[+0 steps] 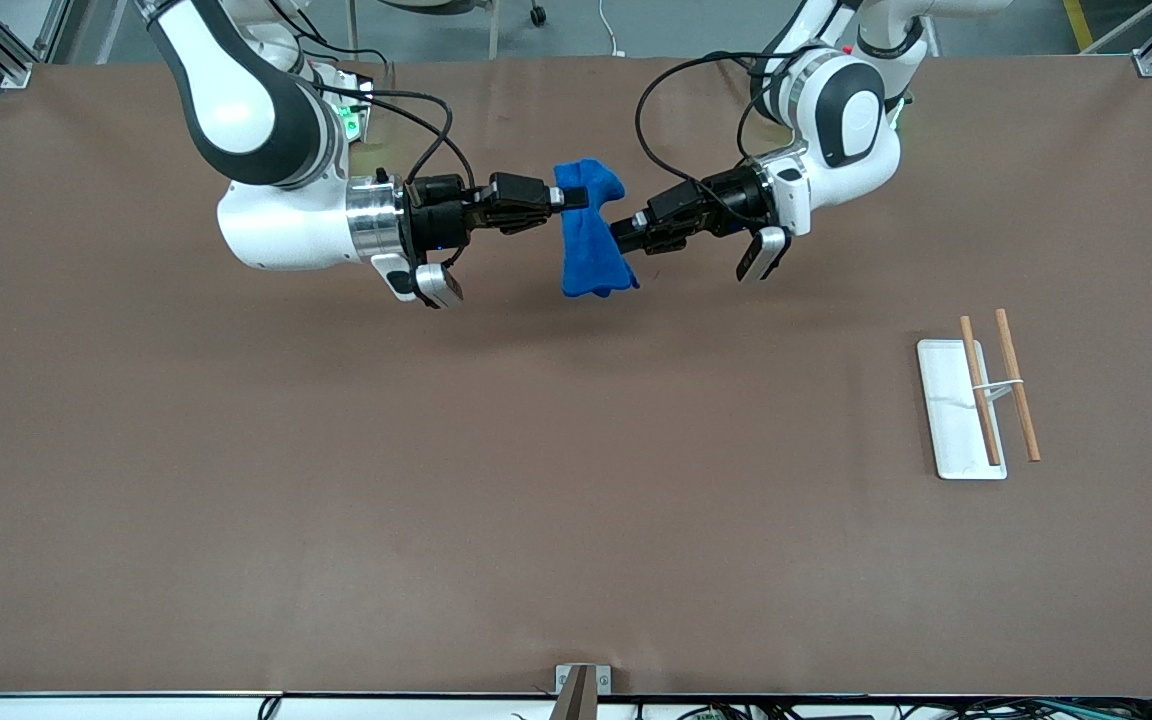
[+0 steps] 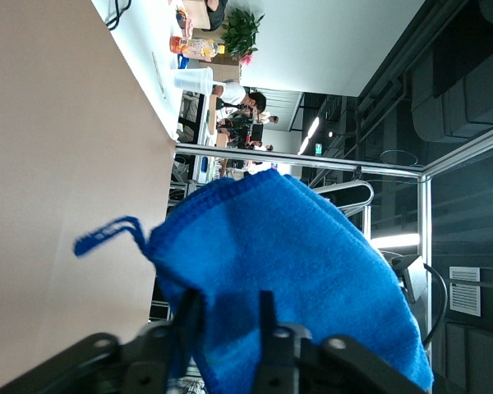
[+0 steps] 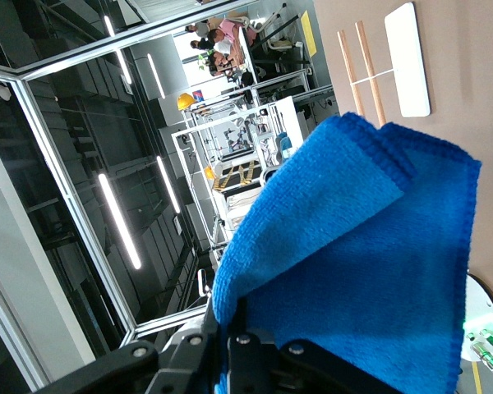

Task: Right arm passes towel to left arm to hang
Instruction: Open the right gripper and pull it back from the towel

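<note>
The towel [image 1: 591,235] is a bright blue cloth hanging in the air over the table's middle, toward the robots' bases. My right gripper [image 1: 564,198] is shut on its upper part and holds it up; the cloth fills the right wrist view [image 3: 370,246], with the gripper [image 3: 234,328] pinched on its edge. My left gripper [image 1: 624,232] is at the towel's other edge, level with its middle. In the left wrist view the gripper [image 2: 228,316] has its fingers apart with the towel [image 2: 296,254] between them. A small blue loop [image 2: 107,234] sticks out from one corner.
A hanging rack with a white base [image 1: 956,430] and two wooden rods [image 1: 1018,398] stands toward the left arm's end of the table, nearer the front camera than the grippers. It also shows in the right wrist view [image 3: 407,57]. A metal bracket [image 1: 581,685] sits at the table's near edge.
</note>
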### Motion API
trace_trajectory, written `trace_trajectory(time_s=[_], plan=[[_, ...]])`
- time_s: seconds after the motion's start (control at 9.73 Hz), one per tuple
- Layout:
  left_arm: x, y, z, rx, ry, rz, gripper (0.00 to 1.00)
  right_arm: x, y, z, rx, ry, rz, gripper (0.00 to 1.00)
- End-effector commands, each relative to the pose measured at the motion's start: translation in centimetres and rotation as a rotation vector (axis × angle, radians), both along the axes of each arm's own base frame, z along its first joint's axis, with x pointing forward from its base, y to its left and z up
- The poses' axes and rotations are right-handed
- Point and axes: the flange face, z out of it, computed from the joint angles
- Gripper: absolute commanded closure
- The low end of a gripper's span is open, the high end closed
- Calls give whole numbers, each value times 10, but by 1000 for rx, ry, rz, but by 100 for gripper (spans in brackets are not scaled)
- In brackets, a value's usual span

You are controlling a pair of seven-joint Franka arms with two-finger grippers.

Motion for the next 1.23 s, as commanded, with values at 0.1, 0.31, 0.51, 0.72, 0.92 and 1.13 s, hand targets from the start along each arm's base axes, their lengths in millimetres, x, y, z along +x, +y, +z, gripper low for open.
trace_trajectory(time_s=[0.1,0.31,0.51,0.72,0.92,1.13], plan=[[12,6,-10,7,-4,43,100,-2,2,0,20,-4,-14,100],[15,6,-9,20,1,54,100,-2,2,0,20,-4,-14,100],[21,7,-1,50,-1,65,100,-2,1,0,21,-4,-14,100],[24,9,0,114,-6,81,100,5,-12,-5,3,-4,-32,1],[30,14,-7,211,-30,37,100,29,-57,-12,-105,-46,-40,0],[47,5,-3,226,-7,-21,100,49,-109,-10,-298,-91,31,0]])
